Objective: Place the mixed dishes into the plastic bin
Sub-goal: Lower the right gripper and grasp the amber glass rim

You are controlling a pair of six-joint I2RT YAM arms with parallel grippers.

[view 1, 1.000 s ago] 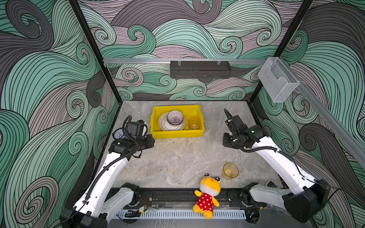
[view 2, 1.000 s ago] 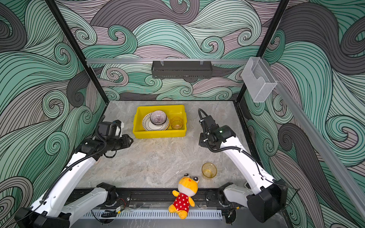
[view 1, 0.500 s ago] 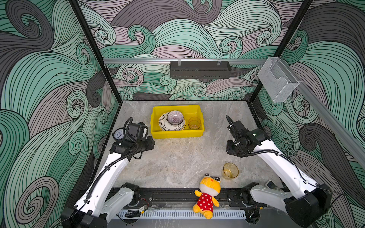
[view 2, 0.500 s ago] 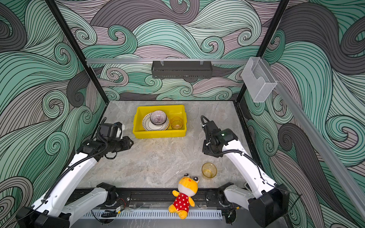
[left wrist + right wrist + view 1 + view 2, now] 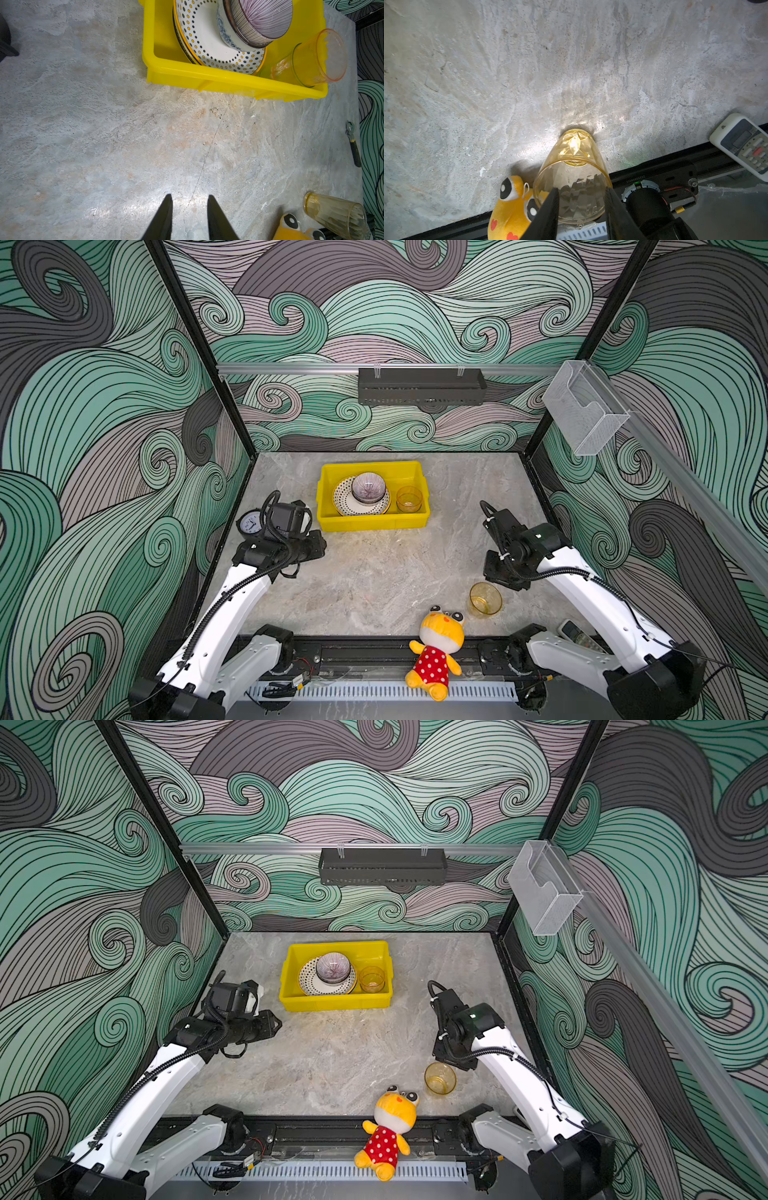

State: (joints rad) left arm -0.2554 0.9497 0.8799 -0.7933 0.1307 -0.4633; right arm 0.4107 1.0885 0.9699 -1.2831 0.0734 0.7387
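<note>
**At the table's front edge: right gripper (image 5: 581, 190) back at the amber cup (image 5: 572, 158)**

Your fingers (image 5: 550, 209) stand partly apart and empty, poised near the cup's rim. The arm has swung here from beside the plastic bin (image 5: 372, 524), now well apart. The left gripper (image 5: 189, 196), parted and empty, waits.

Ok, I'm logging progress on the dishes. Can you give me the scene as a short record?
bin: holds plate, bowl on the plate, cup beside them
still out: amber cup, upright on the table, next to the toy
left gripper: open, empty, over bare table
right gripper: open, lined up on the amber cup, not closed on it
</note>
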